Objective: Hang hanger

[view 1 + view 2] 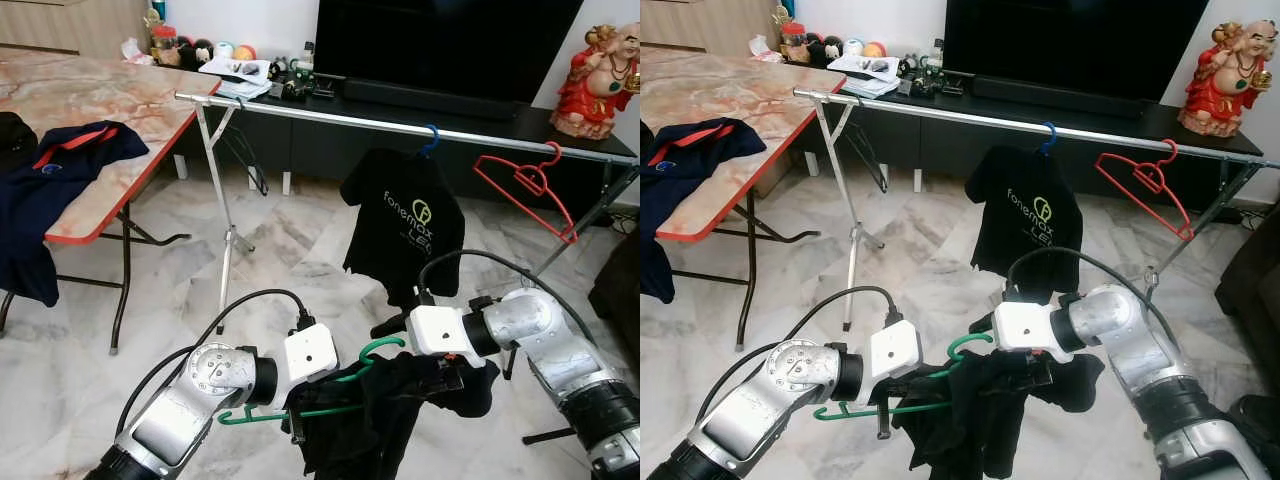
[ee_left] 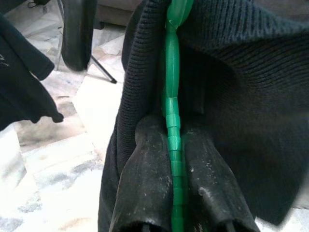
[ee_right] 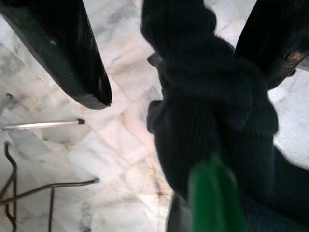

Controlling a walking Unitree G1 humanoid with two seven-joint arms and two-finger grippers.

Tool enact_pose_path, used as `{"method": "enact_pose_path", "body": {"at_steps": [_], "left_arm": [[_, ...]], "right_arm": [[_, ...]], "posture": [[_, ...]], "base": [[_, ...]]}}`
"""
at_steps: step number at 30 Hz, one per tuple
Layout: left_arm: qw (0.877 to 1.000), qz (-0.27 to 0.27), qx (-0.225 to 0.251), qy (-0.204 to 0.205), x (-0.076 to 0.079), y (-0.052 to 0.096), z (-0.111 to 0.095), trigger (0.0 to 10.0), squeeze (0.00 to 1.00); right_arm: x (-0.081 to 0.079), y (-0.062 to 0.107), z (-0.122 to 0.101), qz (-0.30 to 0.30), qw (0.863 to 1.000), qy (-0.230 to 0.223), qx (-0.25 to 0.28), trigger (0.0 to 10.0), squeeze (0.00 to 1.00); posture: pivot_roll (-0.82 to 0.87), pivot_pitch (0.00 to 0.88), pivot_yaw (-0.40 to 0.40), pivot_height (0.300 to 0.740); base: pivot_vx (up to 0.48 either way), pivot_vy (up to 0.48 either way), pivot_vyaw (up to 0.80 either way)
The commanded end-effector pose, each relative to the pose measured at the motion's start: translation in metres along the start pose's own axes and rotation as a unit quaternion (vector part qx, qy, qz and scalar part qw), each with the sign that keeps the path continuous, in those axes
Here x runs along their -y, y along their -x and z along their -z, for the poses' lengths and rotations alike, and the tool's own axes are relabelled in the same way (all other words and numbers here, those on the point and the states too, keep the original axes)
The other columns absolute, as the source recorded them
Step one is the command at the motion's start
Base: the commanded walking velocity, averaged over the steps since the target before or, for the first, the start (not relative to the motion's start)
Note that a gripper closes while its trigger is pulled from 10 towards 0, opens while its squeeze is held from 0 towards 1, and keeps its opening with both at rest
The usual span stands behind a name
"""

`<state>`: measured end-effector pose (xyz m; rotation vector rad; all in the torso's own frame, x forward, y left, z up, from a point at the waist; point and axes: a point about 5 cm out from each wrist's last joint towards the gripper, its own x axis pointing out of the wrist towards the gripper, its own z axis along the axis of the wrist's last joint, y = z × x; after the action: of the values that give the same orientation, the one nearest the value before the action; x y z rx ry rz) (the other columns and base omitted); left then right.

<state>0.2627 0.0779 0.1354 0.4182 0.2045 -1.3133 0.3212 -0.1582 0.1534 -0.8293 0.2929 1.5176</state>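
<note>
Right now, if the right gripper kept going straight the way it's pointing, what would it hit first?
Most likely the black garment draped on the green hanger. In the right wrist view it sits between the open fingers of the right gripper. Beyond it lies marble floor, though depth is hard to judge.

Green hanger (image 1: pixel 300 410), black garment (image 1: pixel 380 420), red hanger (image 1: pixel 525 185), white marble floor (image 1: pixel 290 250).

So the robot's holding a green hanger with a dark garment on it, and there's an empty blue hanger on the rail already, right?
Not quite: the empty hanger on the rail is red, as the left eye view shows. The blue hanger carries a black T-shirt. The rest holds: the left gripper's fingers clamp the green hanger with its dark garment.
</note>
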Motion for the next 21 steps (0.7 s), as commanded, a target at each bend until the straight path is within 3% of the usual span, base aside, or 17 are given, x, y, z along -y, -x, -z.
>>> {"method": "enact_pose_path", "body": {"at_steps": [1,10,12,21], "left_arm": [[0.999,0.012,0.024,-0.021,0.003,-0.0021,-0.0154,10.0,0.0],[0.999,0.022,0.031,-0.026,0.0059,-0.0065,-0.0209,10.0,0.0],[0.999,0.018,0.032,-0.03,0.0035,-0.0053,-0.022,10.0,0.0],[0.999,0.014,0.028,-0.032,0.0014,-0.0028,-0.0216,10.0,0.0]], "right_arm": [[-0.0022,-0.0012,0.0013,-0.008,1.0,0.001,-0.001,10.0,0.0],[-0.0058,-0.0054,0.0053,-0.023,1.0,-0.004,-0.007,10.0,0.0],[-0.0064,-0.0028,0.0068,-0.023,1.0,-0.008,-0.01,0.0,0.0],[-0.0088,0.001,0.0108,-0.033,0.999,-0.015,-0.021,0.0,0.0]], "posture": [[0.08,0.038,-0.112,0.74],[0.08,0.047,-0.111,0.74],[0.08,0.048,-0.11,0.74],[0.08,0.057,-0.107,0.74]], "base": [[0.0,0.0,0.0],[0.0,0.0,0.0],[0.0,0.0,0.0],[0.0,0.0,0.0]]}}
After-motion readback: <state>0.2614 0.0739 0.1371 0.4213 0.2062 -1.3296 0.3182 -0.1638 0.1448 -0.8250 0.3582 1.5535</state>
